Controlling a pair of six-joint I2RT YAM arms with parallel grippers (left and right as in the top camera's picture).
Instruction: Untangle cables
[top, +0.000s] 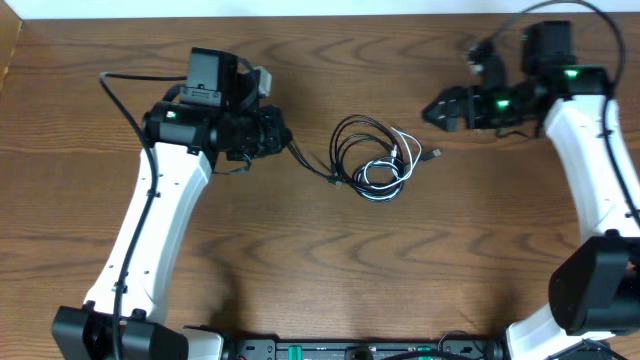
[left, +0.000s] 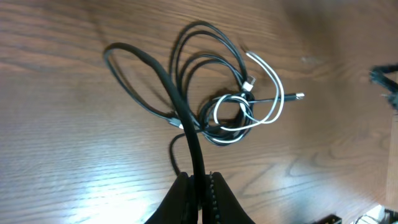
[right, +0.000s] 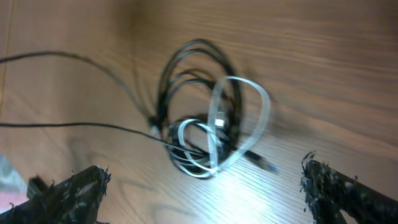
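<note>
The cables lie in one tangle (top: 372, 155) at the table's middle: black loops (top: 347, 132) wound with a shorter white cable (top: 384, 178). My left gripper (top: 289, 138) is just left of the tangle, shut on a black cable that runs right into it. In the left wrist view the jaws (left: 199, 182) pinch that black cable (left: 163, 70), which loops toward the tangle (left: 211, 93) and the white cable (left: 273, 109). My right gripper (top: 431, 108) is open and empty, up and right of the tangle. In the right wrist view its fingers (right: 205, 180) stand wide apart, short of the tangle (right: 199, 93) and white loop (right: 264, 102).
A black plug end (top: 436, 155) sticks out to the right of the tangle; it also shows in the left wrist view (left: 299, 96). The wooden table (top: 300, 260) carries both arm bases along its front edge. Thick arm cords hang by each arm.
</note>
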